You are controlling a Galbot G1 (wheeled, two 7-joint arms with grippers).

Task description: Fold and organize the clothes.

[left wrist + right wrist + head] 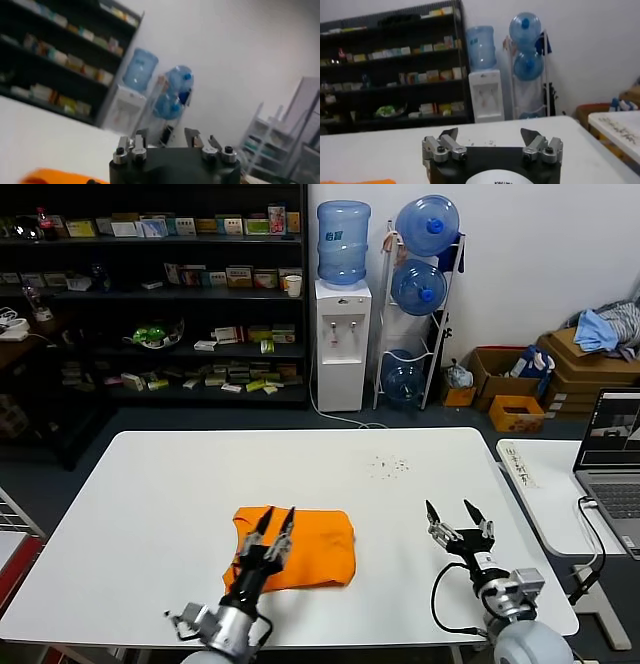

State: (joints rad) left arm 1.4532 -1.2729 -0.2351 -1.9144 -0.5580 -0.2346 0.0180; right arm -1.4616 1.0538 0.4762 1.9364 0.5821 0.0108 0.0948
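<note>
- Over the shirt (298,554), lying crosswise on the counter (150,504), the left hand (279,520) is held half open, empty.
- Well right of it, the right hand (455,514) is spread open.

Even indoor light, soft shadows; left wrist view blurred throughout.

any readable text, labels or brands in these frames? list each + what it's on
None can be read for certain.
Water dispenser bottle: blue label, print too small.
Shelf boxes: packaging print too small.
Right gripper housing, right wrist view: dark lettering at the frame edge, cut off.
Laptop screen: content illegible.
Orange T-shirt under the left gripper: no lettering visible.
</note>
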